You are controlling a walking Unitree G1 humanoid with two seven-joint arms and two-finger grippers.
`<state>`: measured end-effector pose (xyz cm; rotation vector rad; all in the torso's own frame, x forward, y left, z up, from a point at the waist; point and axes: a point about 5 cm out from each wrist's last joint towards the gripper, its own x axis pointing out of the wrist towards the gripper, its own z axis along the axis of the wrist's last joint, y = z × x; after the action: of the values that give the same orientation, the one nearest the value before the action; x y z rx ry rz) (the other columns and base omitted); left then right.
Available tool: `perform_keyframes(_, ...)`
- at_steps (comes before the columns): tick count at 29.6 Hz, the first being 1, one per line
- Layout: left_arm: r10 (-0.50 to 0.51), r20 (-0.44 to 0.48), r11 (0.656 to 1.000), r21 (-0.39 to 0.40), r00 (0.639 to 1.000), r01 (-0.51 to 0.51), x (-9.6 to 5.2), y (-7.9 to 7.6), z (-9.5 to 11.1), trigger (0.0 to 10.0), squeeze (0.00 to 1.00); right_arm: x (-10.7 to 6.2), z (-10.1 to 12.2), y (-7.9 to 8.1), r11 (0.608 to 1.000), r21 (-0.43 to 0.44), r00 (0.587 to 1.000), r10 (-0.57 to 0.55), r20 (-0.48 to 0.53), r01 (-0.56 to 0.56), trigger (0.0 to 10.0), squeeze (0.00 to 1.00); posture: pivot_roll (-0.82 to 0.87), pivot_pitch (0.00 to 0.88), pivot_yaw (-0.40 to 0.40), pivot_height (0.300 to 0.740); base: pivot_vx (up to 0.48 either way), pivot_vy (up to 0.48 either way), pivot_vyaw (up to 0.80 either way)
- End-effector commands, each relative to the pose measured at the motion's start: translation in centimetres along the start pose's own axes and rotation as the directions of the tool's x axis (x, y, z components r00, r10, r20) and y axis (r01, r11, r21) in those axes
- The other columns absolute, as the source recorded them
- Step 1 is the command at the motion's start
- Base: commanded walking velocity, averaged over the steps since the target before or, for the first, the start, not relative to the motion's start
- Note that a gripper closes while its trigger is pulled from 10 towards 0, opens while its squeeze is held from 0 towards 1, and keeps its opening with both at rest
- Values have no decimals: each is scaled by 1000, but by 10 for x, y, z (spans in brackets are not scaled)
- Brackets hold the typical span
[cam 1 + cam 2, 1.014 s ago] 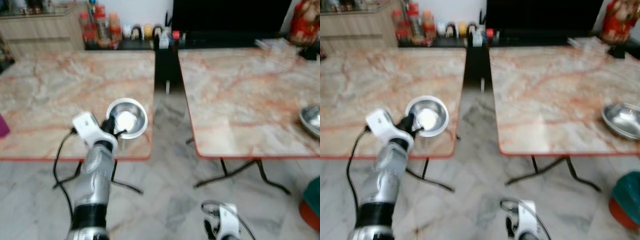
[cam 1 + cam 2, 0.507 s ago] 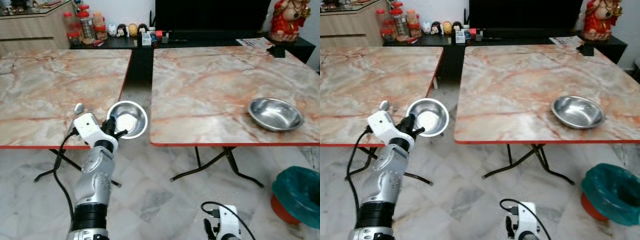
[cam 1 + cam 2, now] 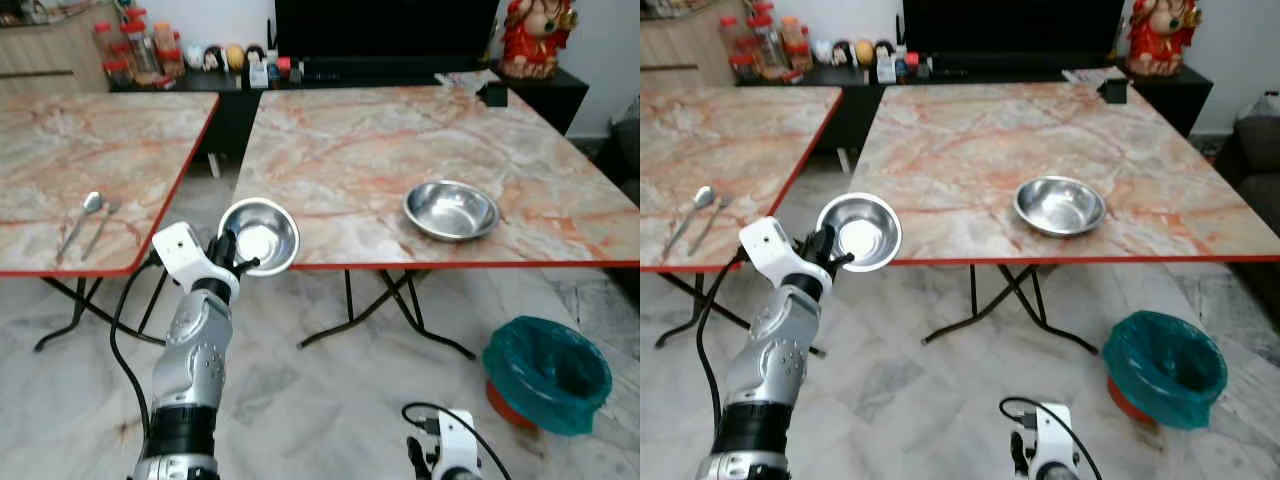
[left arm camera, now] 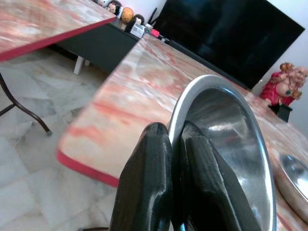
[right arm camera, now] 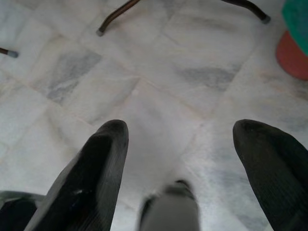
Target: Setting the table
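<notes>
Pinching a round, shiny steel bowl point(image 3: 259, 236) by its rim, the left claw point(image 4: 174, 144) is clamped; right claw point(image 5: 180, 144) spread.

Bright even indoor light, sharp head views, glare inside the held bowl point(image 3: 258, 236).

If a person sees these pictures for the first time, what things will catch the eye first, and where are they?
First is the steel bowl held by its rim in the left tool, raised in front of the near edge of the right marble table. Next, a second steel bowl rests on that table, toward its near right side. A spoon lies on the left table, and a teal-lined bin stands on the floor at the right.
</notes>
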<state>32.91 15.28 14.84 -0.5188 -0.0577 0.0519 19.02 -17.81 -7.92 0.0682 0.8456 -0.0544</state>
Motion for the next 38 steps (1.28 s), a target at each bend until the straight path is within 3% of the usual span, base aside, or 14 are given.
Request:
perform_keyframes(1,-37,11,999,4,999,37,1,-11,2,10000,0,-1,-1,-8,1000,6,1000,-23,-3,23,10000,0,-13,0,41,723,0,0,0)
perform_keyframes(9,-58,6,998,7,998,58,1,-14,2,10000,0,-1,-2,-7,1000,3,1000,-20,-5,20,10000,0,-16,0,44,723,0,-120,0)
perform_keyframes(17,-160,-34,983,85,986,163,-3,-28,-6,10000,0,-1,-3,-6,1000,1,1000,-16,-9,16,10000,0,-13,0,49,723,0,-154,0)
perform_keyframes(20,-176,-15,983,46,984,177,-4,-29,-4,10000,0,-1,-4,-5,1000,2,1000,-14,-11,14,10000,0,-13,0,52,723,0,0,0)
perform_keyframes(24,-205,-28,974,97,978,207,-4,-32,-5,10000,0,-1,-4,-4,1000,7,1000,-15,-9,15,10000,0,-9,0,54,723,0,0,0)
perform_keyframes(38,-264,-48,951,152,963,268,-1,-40,-6,10000,0,-1,-3,-2,1000,23,1000,-15,-6,15,10000,0,-8,0,53,723,393,0,-229)
